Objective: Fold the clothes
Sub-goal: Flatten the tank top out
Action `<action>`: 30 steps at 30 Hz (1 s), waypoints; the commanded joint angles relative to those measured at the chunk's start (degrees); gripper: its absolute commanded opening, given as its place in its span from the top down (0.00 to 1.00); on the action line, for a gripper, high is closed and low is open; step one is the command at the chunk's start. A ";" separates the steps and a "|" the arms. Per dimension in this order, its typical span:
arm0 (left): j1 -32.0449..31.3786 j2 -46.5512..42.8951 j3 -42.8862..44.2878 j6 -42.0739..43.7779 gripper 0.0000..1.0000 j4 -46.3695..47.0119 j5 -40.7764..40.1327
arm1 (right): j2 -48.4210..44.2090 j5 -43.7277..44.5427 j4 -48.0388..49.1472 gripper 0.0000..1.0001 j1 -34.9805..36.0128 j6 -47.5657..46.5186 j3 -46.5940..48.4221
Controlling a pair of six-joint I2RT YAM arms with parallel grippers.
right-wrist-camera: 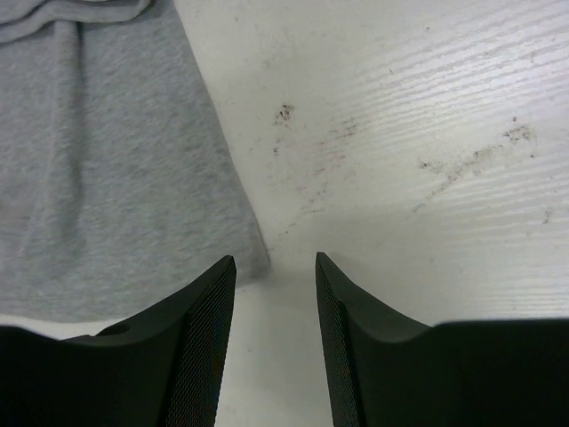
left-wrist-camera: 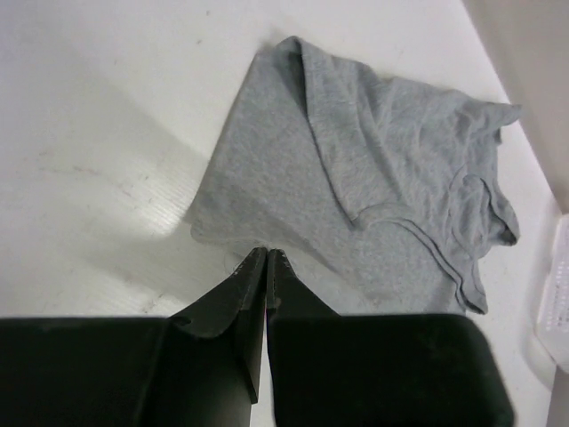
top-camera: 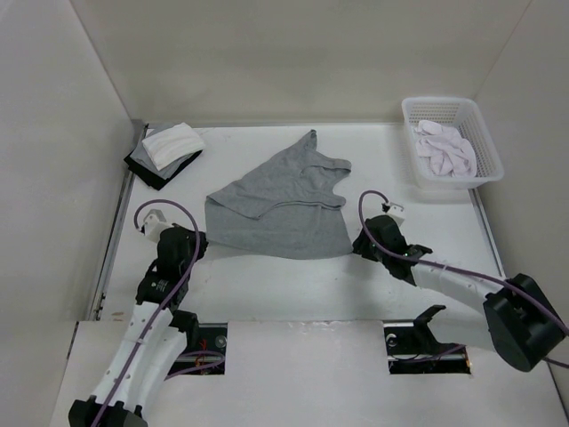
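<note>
While left fingers (left-wrist-camera: 238,298) meet shut at the clothes (top-camera: 276,213), right fingers (right-wrist-camera: 206,307) gape beside

Had a white lattice basket (top-camera: 485,147) parked at the far right corner of the white table (top-camera: 284,289), stuffed with a crumpled pile of white clothes (top-camera: 444,153). Spotted a cloth stack (top-camera: 167,149) over in the far left corner, white piece folded on top of black and grey ones, well apart from the basket. Also noticed some grubby scuff marks (right-wrist-camera: 462,165) on the tabletop up close.
</note>
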 commanded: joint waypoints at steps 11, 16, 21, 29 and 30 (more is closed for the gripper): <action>2.39 1.30 -5.72 3.97 0.99 11.53 11.25 | 10.64 -0.69 -1.45 0.61 1.63 1.73 7.50; 2.57 1.83 -6.51 3.53 0.99 12.76 12.22 | 10.90 -1.39 -1.19 0.68 1.63 2.35 6.80; 2.66 2.53 -6.25 3.35 0.99 13.37 12.22 | 11.87 -4.20 -0.49 0.73 0.23 1.30 6.89; 3.01 3.24 -6.16 3.00 0.99 14.87 12.22 | 10.65 -9.73 3.64 0.96 -3.28 0.42 5.22; 2.83 3.41 -5.63 3.00 1.00 14.96 12.22 | 8.73 -10.00 4.60 0.98 -3.37 0.33 4.61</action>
